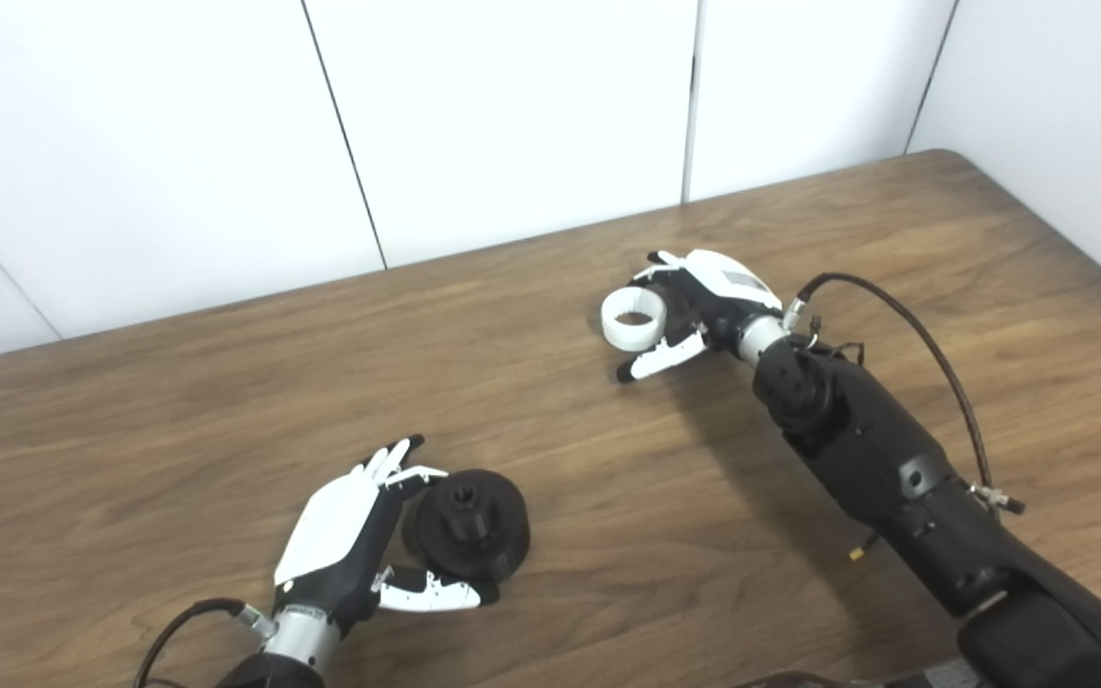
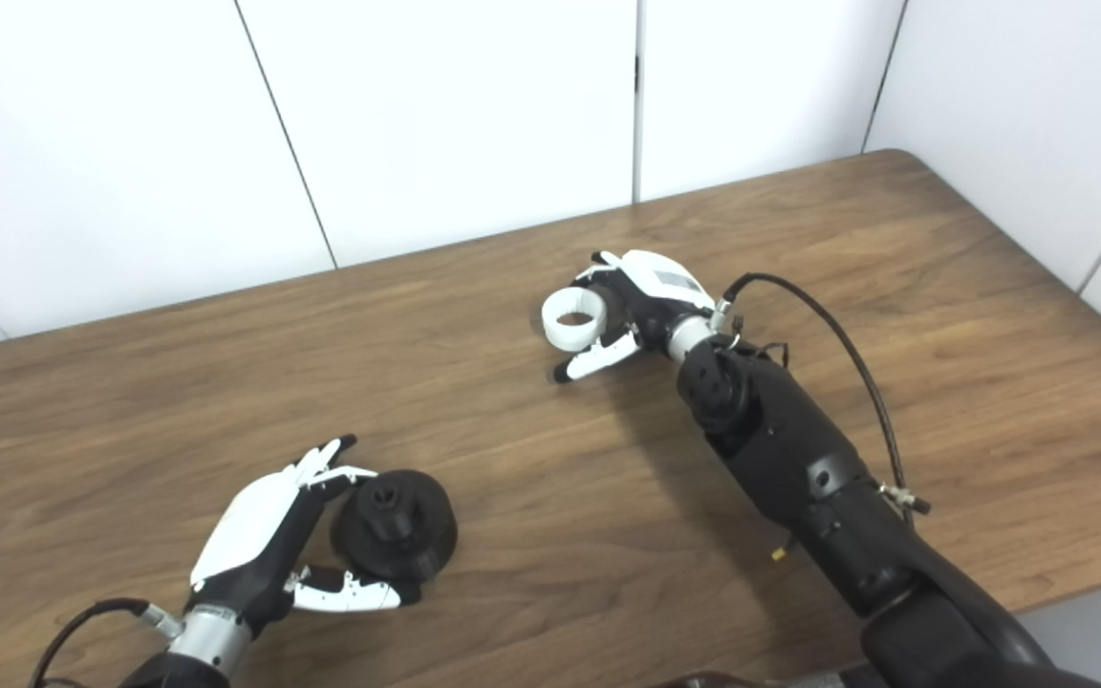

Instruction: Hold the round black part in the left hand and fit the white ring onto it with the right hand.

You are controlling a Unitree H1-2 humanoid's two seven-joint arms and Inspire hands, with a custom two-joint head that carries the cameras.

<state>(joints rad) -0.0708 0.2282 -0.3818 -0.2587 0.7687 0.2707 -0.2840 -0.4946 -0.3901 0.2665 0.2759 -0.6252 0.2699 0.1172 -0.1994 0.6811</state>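
The round black part (image 1: 472,524) rests on the wooden table (image 1: 178,411) near the front left, its hub with a centre hole facing up. My left hand (image 1: 350,535) is cupped around its left side. Its fingers (image 1: 396,463) stand nearly straight behind the part, and the thumb lies along the part's front edge. The hand is partly shut around the part. The white ring (image 1: 634,318) lies further back, near the table's middle. My right hand (image 1: 703,301) reaches it from the right, open, with fingers curled over the ring's far side and the thumb stretched out just in front of it.
A black cable (image 1: 933,354) loops over my right forearm. White wall panels (image 1: 512,115) rise behind the table's far edge. The table's rounded right corner (image 1: 952,158) and right edge are in view.
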